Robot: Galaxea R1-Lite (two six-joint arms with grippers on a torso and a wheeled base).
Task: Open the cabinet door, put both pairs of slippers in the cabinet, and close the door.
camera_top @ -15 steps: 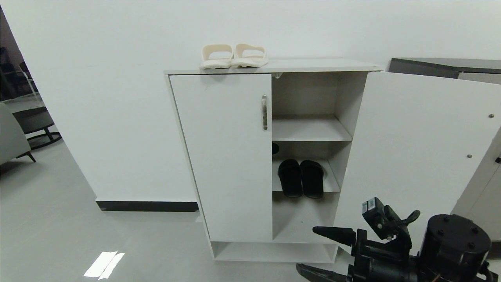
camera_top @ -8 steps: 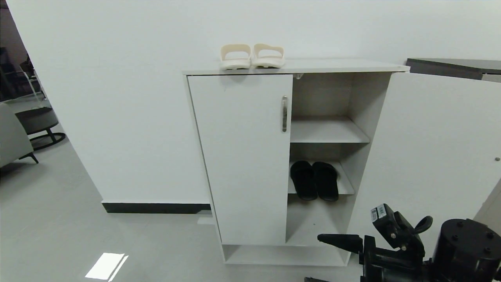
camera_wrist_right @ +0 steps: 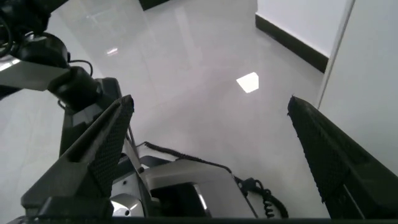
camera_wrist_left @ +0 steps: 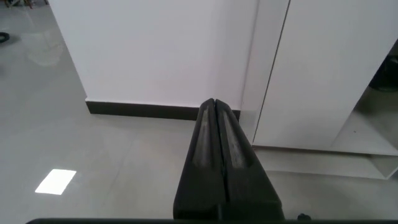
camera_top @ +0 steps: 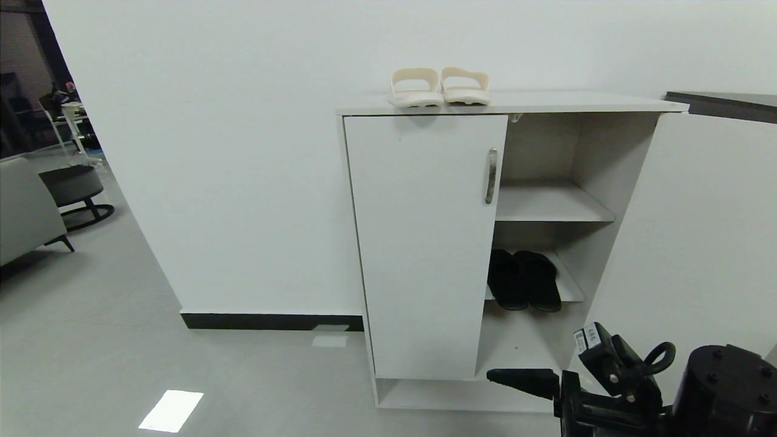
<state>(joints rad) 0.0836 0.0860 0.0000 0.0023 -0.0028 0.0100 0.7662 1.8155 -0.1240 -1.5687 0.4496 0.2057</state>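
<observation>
Slippers, two pairs. The cream pair [camera_top: 440, 88] sits side by side on top of the white cabinet [camera_top: 576, 101], near its front edge and above the left door [camera_top: 425, 243]. That door is closed, with a metal handle [camera_top: 490, 176] upright along its inner edge. The black pair [camera_top: 525, 280] lies side by side inside, on the second shelf down, under the upper shelf [camera_top: 549, 206]. The right door [camera_top: 698, 243] is swung wide open toward the robot. The right gripper [camera_wrist_right: 211, 149] hangs low in front of the open compartment, its fingers spread wide with nothing between them and grey floor [camera_top: 91, 340] below. The left gripper [camera_wrist_left: 216, 143] has its fingers pressed flat together, holding nothing, and points toward the foot of the wall, where the black baseboard [camera_top: 273, 320] meets the cabinet's side. A bright light patch [camera_top: 171, 410] lies on the floor to the left. A grey armchair [camera_top: 24, 206] and a dark round stool [camera_top: 76, 188] stand well apart from the cabinet, at the far left.
</observation>
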